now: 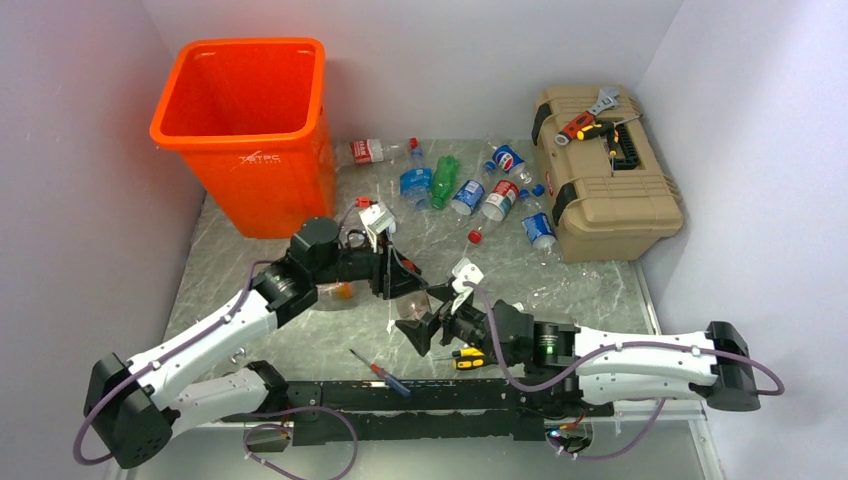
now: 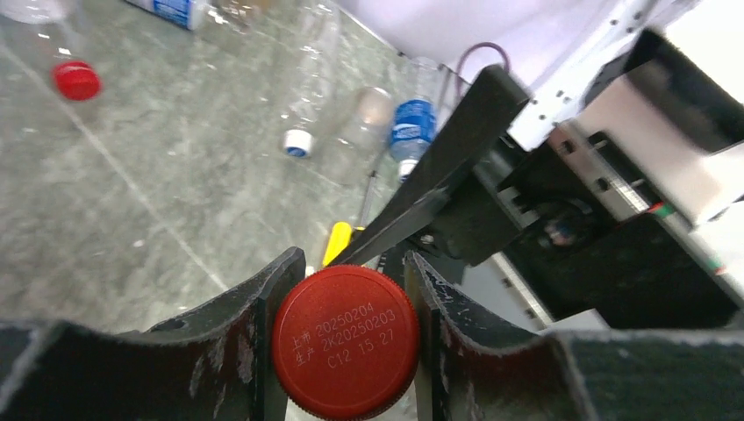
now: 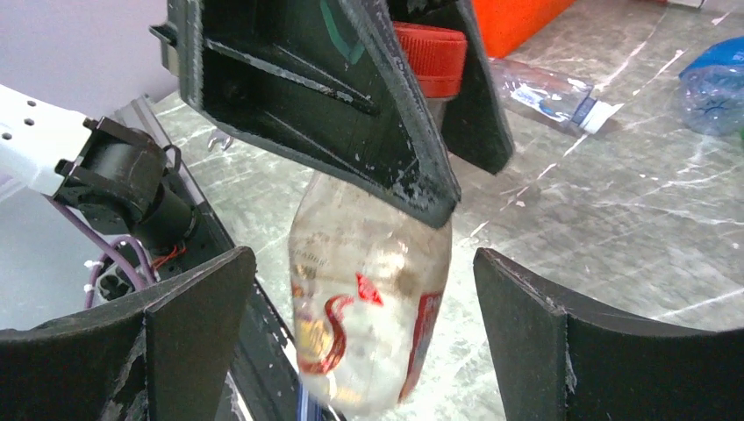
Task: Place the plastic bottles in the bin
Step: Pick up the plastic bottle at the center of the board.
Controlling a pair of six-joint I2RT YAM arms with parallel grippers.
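Looking at the left claw (image 2: 349, 289) pinched tight on the red cap (image 2: 344, 344) of a clear bottle (image 3: 373, 351) with a red label, dangling it neck-up near the middle of the counter (image 1: 600, 290). Can't tell if touching the counter or hanging just off it. Then seeing the right claw (image 3: 360, 263) spread wide open on either side of that bottle's body, fingers (image 3: 544, 333) clear of the plastic, gripping nothing. Spotting the other bottles (image 1: 470, 190) scattered on their sides along the back of the counter, between the orange bin (image 1: 265, 185) at back left and a tan toolbox (image 1: 610, 180) at back right. Placing the bin upright and well apart from the held bottle. Also noticing a yellow-handled screwdriver (image 1: 468, 358) lying just beside the right claw
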